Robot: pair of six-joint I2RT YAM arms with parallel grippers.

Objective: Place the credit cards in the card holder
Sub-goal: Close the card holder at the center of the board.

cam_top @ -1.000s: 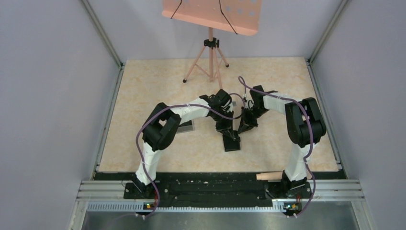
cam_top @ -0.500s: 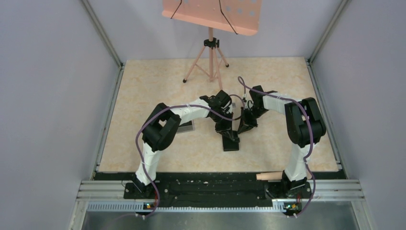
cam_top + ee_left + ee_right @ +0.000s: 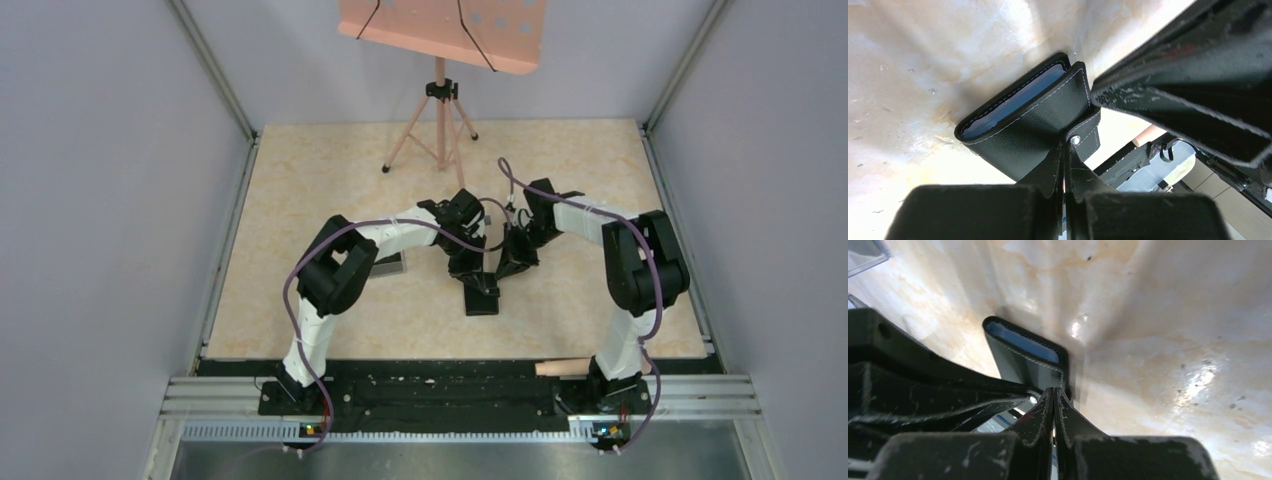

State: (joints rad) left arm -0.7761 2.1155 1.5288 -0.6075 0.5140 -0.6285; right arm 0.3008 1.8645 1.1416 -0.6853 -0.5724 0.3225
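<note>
music stand (image 3: 440,90) at back, clear box (image 3: 392,264) under left arm. card holder (image 3: 1038,120) on desk (image 3: 300,180); left end effector (image 3: 1066,150) and right end effector (image 3: 1053,392) both pinched closed, tips at its snap-tab end.

The card holder (image 3: 481,296) is a black stitched bifold with bluish-grey lining. It lies near the middle of the surface (image 3: 320,180), a little toward the near edge. It is partly folded, its halves close together, and its snap tab (image 3: 1087,136) with a metal stud juts out.
</note>
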